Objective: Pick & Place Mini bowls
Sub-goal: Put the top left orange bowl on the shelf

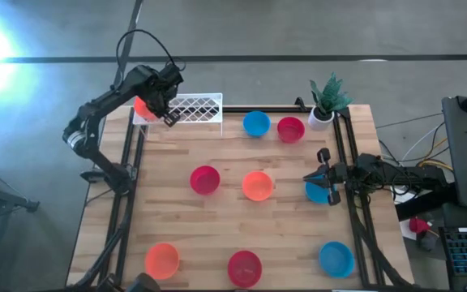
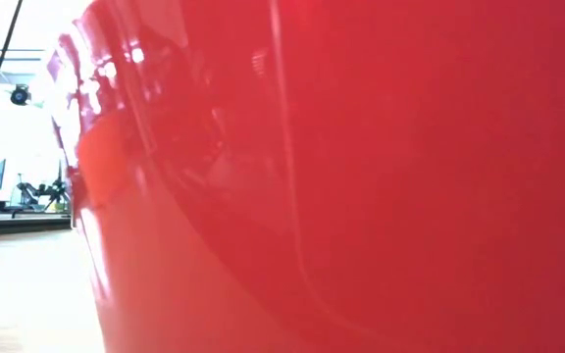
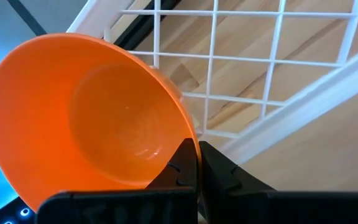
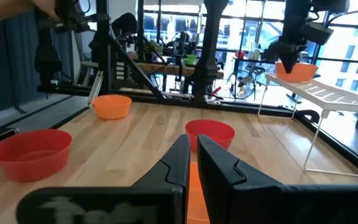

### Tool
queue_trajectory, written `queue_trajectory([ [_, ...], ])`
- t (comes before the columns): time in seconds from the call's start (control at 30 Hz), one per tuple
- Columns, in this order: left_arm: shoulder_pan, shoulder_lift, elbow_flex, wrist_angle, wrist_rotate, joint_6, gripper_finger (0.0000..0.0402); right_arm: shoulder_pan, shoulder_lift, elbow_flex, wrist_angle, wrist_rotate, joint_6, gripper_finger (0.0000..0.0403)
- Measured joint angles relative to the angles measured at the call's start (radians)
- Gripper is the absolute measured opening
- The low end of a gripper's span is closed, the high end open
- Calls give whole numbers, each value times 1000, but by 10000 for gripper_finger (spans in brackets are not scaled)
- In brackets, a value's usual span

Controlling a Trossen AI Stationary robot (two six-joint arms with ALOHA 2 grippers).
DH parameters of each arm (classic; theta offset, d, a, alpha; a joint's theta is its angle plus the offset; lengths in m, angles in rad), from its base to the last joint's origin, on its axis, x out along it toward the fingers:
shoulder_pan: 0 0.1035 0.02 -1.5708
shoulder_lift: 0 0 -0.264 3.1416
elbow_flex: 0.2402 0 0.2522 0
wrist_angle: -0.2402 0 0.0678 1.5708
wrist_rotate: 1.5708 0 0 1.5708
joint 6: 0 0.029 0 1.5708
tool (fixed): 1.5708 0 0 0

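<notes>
Seen from above, we find the left gripper (image 1: 166,112) raised over the far-left corner of the table (image 1: 217,235), above the white wire rack (image 1: 191,108). Its fingers are clamped on the rim of an orange bowl (image 3: 86,112), which the left wrist view shows upright on the rack's mesh.

The right gripper (image 1: 315,177) is raised at the table's right edge, its fingers nearly together, pointing toward the table's middle. A blue bowl (image 1: 318,191) sits directly beneath it; the fingers do not have hold of that bowl.

The remaining mini bowls rest on the table:
- a blue one (image 1: 256,123) and a red one (image 1: 290,128) side by side at the far edge, near the potted plant (image 1: 326,99);
- a red one (image 1: 205,179) and an orange one (image 1: 257,185) at the centre;
- orange (image 1: 162,259), red (image 1: 244,267) and blue (image 1: 336,258) ones along the near edge.

In the low view, a red bowl wall (image 2: 361,196) fills nearly the whole picture.
</notes>
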Motion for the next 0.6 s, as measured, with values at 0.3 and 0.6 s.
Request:
queue_trajectory([
  [0.3, 0, -2, -20, -3, -1, -37, 0, 0, 0, 0, -2, 0, 5, 28],
  [0.6, 0, -2, -23, -2, -1, -36, 4, 0, 0, 0, -2, 0, 8, 28],
])
